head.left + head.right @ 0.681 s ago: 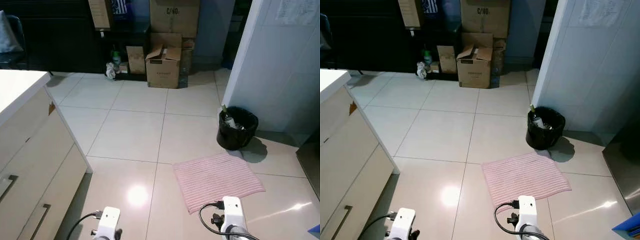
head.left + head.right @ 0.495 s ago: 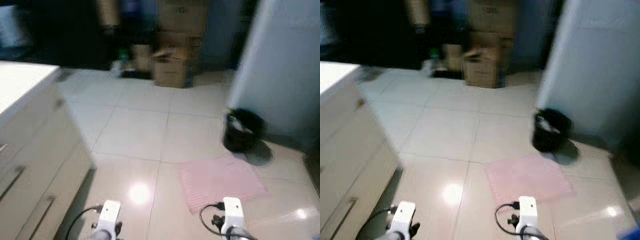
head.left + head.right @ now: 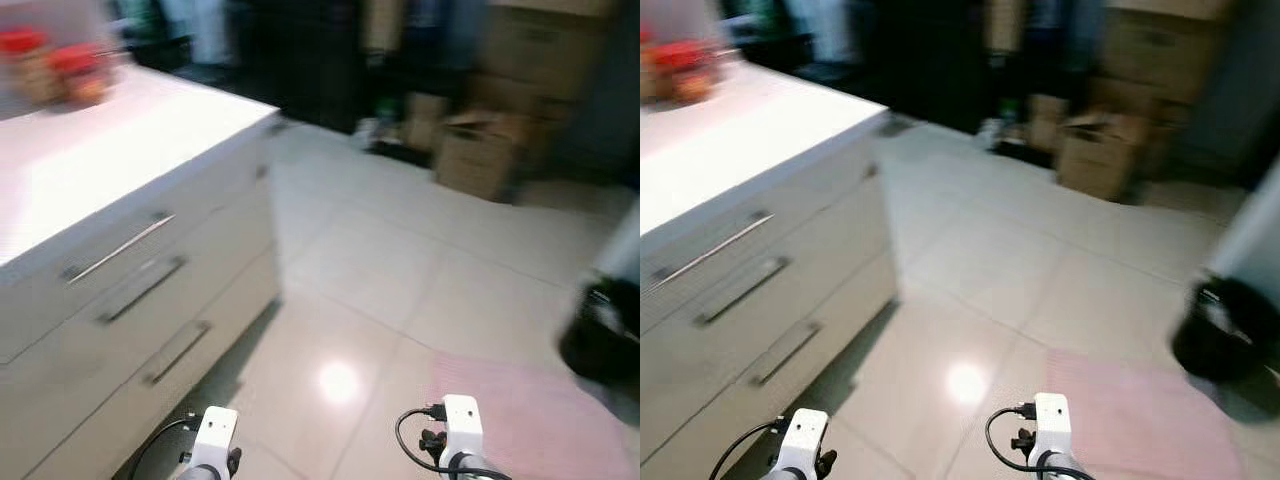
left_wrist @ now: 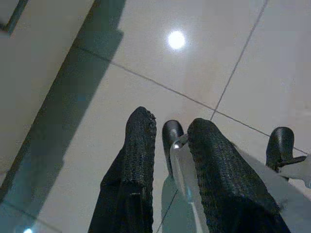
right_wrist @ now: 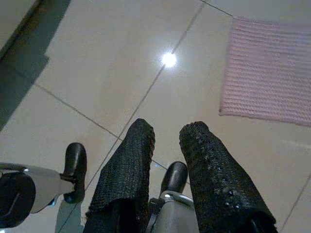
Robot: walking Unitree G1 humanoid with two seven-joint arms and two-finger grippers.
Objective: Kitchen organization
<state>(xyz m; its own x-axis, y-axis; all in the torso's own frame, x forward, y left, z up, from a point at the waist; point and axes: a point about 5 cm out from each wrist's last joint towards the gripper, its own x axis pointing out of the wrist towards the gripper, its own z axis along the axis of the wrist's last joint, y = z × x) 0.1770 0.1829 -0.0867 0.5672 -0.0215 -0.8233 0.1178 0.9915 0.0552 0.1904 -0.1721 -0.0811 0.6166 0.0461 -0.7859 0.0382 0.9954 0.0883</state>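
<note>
Left hand (image 4: 167, 133): fingers slightly apart, empty, above floor (image 4: 121, 77) | Right hand (image 5: 167, 136): slightly apart, empty; rug (image 5: 272, 73) beyond | Table (image 3: 120, 140): ahead-left, blurred red items.

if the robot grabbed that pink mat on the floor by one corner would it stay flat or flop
The pink mat would probably flop and drape: it looks like thin ribbed fabric lying flat on the tiled floor. It is likely light. On those glossy tiles, which reflect the lamp, it may slide when pushed rather than bunch.

Motion-blurred head views, floor glare
</note>
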